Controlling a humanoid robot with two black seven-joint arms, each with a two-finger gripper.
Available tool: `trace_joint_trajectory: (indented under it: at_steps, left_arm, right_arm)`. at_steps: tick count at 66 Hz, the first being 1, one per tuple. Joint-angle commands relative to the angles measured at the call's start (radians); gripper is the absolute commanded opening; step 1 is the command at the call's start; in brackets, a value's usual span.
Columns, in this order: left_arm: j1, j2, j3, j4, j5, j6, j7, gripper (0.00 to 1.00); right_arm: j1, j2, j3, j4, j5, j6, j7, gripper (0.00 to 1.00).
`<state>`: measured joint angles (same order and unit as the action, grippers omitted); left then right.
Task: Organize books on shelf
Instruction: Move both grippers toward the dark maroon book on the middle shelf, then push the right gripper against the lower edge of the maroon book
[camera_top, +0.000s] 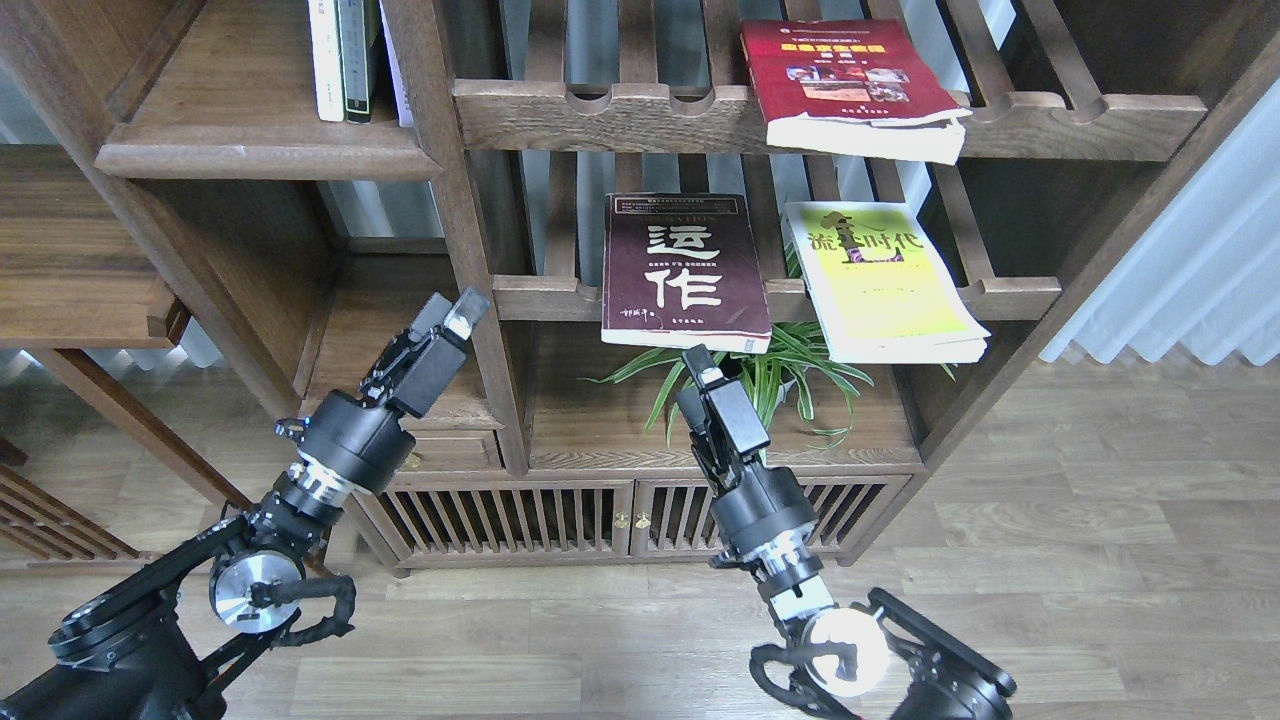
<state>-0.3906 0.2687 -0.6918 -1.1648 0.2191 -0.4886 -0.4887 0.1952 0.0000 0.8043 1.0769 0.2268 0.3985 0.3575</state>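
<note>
Left of centre, my left gripper (462, 310) hangs empty by the bookcase post, finger gap not discernible. At centre, the maroon book (684, 270) and yellow-green book (885, 283) lie on the middle slatted rack; the red book (848, 88) lies on the upper rack. My right gripper (702, 368) sits just under the maroon book, its spread unreadable.

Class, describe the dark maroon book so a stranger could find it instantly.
Start at the big wooden bookcase and find its lower slatted rack. Two books lie flat there; the maroon book is the left one, above the potted plant. Only it bears large white Chinese characters; the yellow-green book beside it does not.
</note>
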Motion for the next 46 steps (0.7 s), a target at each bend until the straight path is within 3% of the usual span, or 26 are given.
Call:
trace_joint_trajectory:
  at_steps: [1,13,46]
  left_arm:
    - [0.018,-0.020,-0.026,-0.001,0.002,0.000,0.000,1.00]
    - [0.022,-0.042,-0.061,0.002,0.002,0.000,0.000,1.00]
    - [0.075,-0.143,-0.048,0.043,0.039,0.000,0.000,1.00]
  right_arm:
    - [0.050,0.000,-0.020,-0.097,0.025,-0.020,0.000,0.99]
    - [0.121,0.000,-0.022,-0.158,0.088,-0.053,-0.009,0.99]
    - [0.245,0.000,-0.022,-0.196,0.189,-0.302,-0.014,0.99]
